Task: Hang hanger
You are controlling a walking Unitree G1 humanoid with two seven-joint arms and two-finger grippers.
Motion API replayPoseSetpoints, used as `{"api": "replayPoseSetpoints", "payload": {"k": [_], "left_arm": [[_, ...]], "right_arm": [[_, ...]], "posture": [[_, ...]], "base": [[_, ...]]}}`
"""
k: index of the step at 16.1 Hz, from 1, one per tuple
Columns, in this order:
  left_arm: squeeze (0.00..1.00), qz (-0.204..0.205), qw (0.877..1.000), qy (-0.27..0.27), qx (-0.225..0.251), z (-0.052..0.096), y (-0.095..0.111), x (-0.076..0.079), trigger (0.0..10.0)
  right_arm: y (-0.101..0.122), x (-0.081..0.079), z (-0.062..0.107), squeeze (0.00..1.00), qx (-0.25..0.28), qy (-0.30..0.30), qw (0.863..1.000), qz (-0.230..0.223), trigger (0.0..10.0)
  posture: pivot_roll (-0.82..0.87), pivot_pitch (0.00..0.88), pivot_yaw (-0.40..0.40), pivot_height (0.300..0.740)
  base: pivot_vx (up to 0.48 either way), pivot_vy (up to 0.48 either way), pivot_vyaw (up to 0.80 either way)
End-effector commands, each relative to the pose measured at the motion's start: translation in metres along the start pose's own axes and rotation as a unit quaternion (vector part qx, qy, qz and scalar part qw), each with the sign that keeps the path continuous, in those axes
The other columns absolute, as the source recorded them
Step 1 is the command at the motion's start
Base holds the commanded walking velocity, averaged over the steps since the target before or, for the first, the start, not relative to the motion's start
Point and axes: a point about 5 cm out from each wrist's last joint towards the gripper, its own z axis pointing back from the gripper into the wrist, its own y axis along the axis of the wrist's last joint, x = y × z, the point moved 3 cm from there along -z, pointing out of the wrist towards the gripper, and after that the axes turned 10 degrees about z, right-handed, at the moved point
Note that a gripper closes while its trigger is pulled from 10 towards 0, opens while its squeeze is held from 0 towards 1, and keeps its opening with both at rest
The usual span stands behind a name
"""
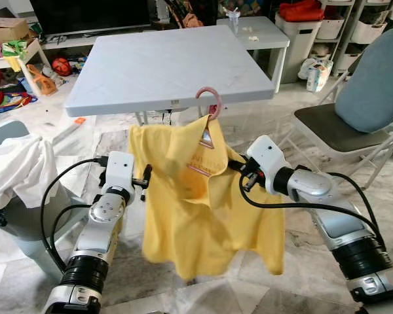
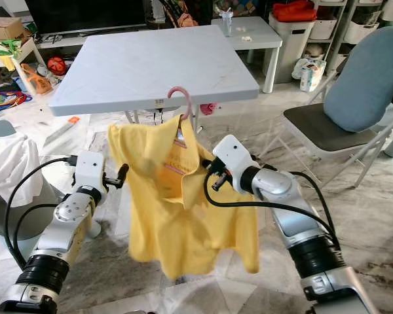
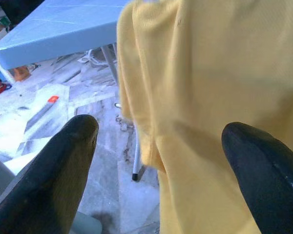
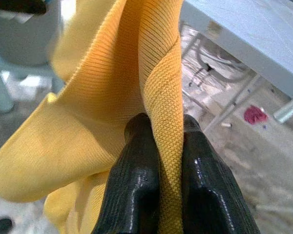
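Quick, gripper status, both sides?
Left gripper: open, fingers spread beside the yellow shirt, not gripping it.
Right gripper: shut, fingers pinching a fold of the yellow shirt.

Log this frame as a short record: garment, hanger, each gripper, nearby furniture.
garment: yellow polo shirt, on a hanger, held up in front of the table
hanger: pink plastic hanger, its hook rising above the collar by the table's near edge
right gripper: right gripper shut on a fold of the shirt
left gripper: left gripper open, fingers to either side of the shirt's edge
furniture: light grey square table; folding chair with blue cushion to the right
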Motion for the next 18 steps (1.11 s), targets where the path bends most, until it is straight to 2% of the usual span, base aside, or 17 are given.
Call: {"api": "replayPoseSetpoints", "payload": {"k": [1,3,4,5,6,7,8,10,11,13,18], "left_arm": [[0.0,-0.009,1.0,0.014,0.006,-0.002,0.007,-0.01,10.0],[0.0,-0.012,1.0,0.028,0.004,-0.001,0.006,-0.02,10.0],[0.0,-0.014,0.999,0.033,0.007,-0.001,0.007,-0.024,10.0],[0.0,0.005,1.0,0.015,0.022,-0.001,0.013,-0.016,10.0],[0.0,0.017,0.999,-0.025,0.038,-0.002,0.019,0.005,10.0],[0.0,0.0,0.995,-0.084,0.048,-0.002,0.023,0.036,10.0],[0.0,-0.015,0.993,-0.103,0.047,-0.001,0.022,0.049,10.0],[0.0,-0.037,0.991,-0.118,0.046,-0.001,0.018,0.064,10.0],[0.0,-0.051,0.99,-0.12,0.048,-0.002,0.018,0.066,10.0],[0.0,-0.078,0.99,-0.107,0.05,-0.004,0.017,0.061,10.0],[0.0,-0.122,0.991,-0.014,0.054,-0.012,0.018,0.021,10.0]], "right_arm": [[0.009,0.0,0.005,0.0,0.02,0.019,0.999,0.036,10.0],[0.003,-0.001,0.013,0.0,0.013,0.046,0.998,0.043,10.0],[-0.001,0.008,0.015,0.0,0.0,0.029,0.999,0.03,10.0],[0.002,0.017,0.011,0.0,0.0,0.001,1.0,0.003,10.0],[0.011,0.02,0.005,0.0,0.016,-0.013,0.999,-0.03,10.0],[0.027,0.02,-0.005,0.0,0.044,-0.025,0.996,-0.071,10.0],[0.034,0.02,-0.009,0.0,0.056,-0.026,0.994,-0.088,10.0],[0.046,0.017,-0.015,0.0,0.071,-0.022,0.989,-0.127,10.0],[0.05,0.013,-0.015,0.0,0.077,-0.008,0.988,-0.133,10.0],[0.06,0.005,-0.009,0.0,0.087,0.032,0.986,-0.142,10.0],[0.092,-0.002,0.016,0.0,0.125,0.116,0.973,-0.155,10.0]], "posture": [[-0.12,0.0,0.027,0.74],[-0.12,0.0,0.027,0.74],[-0.12,0.0,0.03,0.74],[-0.13,0.0,0.03,0.74],[-0.13,0.0,0.029,0.74],[-0.13,0.0,0.029,0.74],[-0.13,0.0,0.029,0.74],[-0.12,0.0,0.025,0.74],[-0.12,0.0,0.025,0.74],[-0.13,0.0,0.027,0.74],[-0.15,0.0,0.039,0.74]], "base": [[0.0,0.0,0.0],[0.0,0.0,0.0],[0.0,0.0,0.0],[0.0,0.0,0.0],[0.0,0.0,0.0],[0.0,0.0,0.0],[0.0,0.0,0.0],[0.0,0.0,0.0],[0.0,0.0,0.0],[0.0,0.0,0.0],[0.0,0.0,0.0]]}}
